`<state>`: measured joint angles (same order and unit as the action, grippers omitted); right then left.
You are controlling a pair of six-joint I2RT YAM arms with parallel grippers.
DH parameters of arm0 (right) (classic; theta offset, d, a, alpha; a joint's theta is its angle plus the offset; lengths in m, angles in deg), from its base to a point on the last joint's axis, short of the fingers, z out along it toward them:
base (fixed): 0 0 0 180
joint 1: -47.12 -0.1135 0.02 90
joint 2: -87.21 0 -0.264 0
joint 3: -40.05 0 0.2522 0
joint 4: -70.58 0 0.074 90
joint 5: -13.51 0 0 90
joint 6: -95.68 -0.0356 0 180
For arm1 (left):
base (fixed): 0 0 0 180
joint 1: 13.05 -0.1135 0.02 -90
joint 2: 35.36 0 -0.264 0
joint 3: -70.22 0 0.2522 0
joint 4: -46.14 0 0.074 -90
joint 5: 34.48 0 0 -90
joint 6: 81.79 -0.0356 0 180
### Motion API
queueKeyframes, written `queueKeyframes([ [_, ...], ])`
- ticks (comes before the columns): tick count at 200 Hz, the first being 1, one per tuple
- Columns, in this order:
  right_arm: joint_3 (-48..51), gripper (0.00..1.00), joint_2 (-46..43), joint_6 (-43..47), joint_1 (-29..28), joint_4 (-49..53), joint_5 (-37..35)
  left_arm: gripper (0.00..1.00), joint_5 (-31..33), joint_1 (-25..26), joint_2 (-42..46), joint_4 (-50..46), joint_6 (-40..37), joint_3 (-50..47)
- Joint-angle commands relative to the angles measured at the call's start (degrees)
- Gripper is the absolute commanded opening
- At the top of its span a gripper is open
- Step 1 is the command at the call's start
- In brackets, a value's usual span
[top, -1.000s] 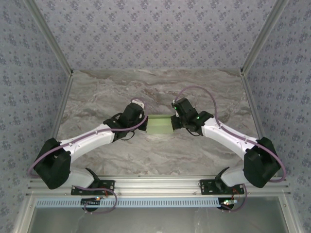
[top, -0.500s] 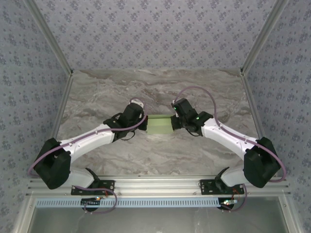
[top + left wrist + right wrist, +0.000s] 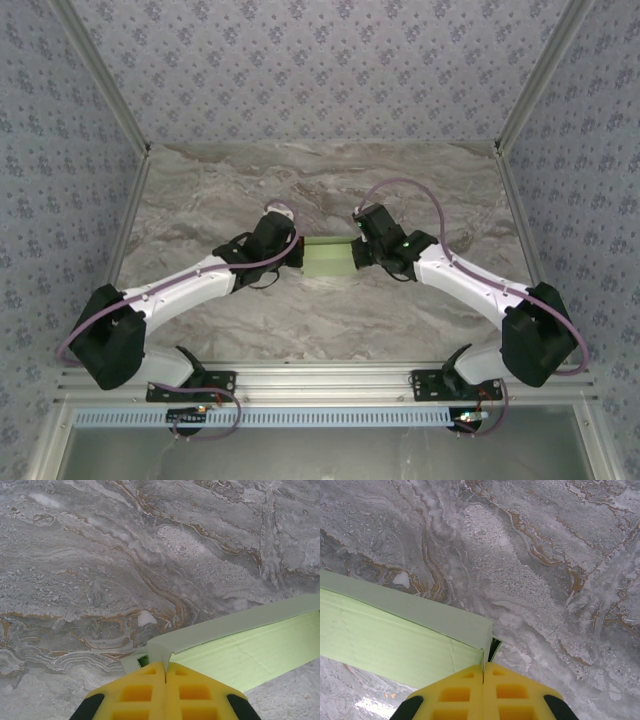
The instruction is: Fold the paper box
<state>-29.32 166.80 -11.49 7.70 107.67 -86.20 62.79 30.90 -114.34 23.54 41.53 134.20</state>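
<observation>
Since a second ago very little has shifted: the left wrist has turned a touch, so that less of its white end cap shows at its 12 o'clock side, and the right wrist has stayed where it was. The paper box (image 3: pixel 328 259) lies where it did, near the middle of the marbled surface (image 3: pixel 330 170), stretched between the two arms.

In the top view the left hand (image 3: pixel 299 254) meets the box at its 9 o'clock end and the right hand (image 3: pixel 355 252) meets it at its 3 o'clock end, with both forearms angling in from the 7 and 5 o'clock corners.

In the left wrist view the left hand (image 3: pixel 165 666) has its yellow pads pressed together with only a thin seam between them. The pale green corner of the paper box (image 3: pixel 240 655) runs down into that seam, so the hand is pinched closed on the card. From there the box extends toward 2 o'clock, its raised rim paler than the greener panel below.

In the right wrist view the right hand (image 3: pixel 483 667) is likewise closed tight, pads touching. The end edge of the paper box (image 3: pixel 395 645) drops straight into the seam, so the card is nipped there. The box runs off toward 9 o'clock, and a dark slit shows just beside its corner at 1 o'clock of the pads.
</observation>
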Motion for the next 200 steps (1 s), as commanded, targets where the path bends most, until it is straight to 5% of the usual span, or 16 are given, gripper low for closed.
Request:
queueKeyframes([
  [1, 0.9, 0.01, -0.8, -0.1, -0.8, 0.0, 0.2, 0.0, -1.7, 0.7, 0.7, 2.4, 1.2, 0.1],
  [200, 9.6, 0.02, -4.4, 2.6, -1.9, -5.5, -3.5, 0.0, 9.4, 7.0, -0.1, 10.5, -0.3, -13.0],
])
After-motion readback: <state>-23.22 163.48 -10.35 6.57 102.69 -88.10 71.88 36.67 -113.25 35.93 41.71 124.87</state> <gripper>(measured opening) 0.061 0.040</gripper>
